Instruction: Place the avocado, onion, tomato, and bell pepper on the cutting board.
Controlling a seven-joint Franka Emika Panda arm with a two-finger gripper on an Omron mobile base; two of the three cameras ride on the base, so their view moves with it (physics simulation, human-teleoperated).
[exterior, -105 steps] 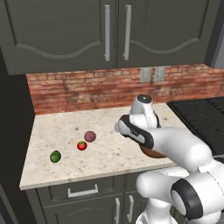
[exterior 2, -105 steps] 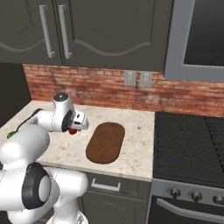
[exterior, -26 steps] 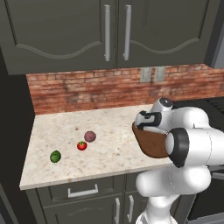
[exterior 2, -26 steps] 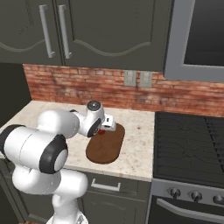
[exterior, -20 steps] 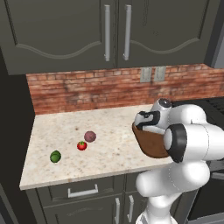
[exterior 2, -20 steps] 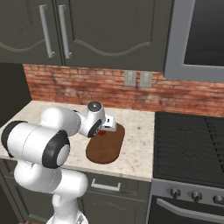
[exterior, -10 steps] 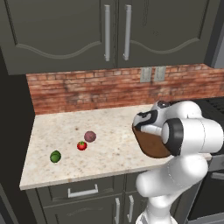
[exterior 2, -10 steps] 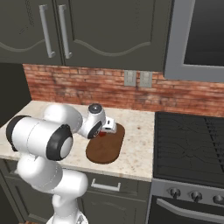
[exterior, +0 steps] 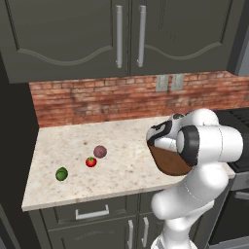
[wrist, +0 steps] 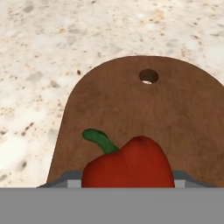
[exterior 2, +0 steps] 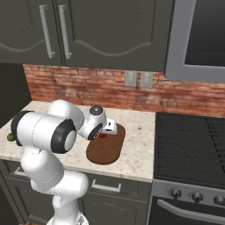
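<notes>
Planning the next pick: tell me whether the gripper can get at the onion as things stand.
Probably not yet: the gripper is shut on the bell pepper over the cutting board; the onion itself sits uncovered on the counter.

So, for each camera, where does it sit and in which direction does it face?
Left base view: behind the arm's left, facing the counter and brick wall; arm at right.
Right base view: behind its right, facing counter and stove; arm at left.
Hand view: on the hand, looking down at the bell pepper, gripper shut on it.
Shared: all three show the cutting board.
</notes>
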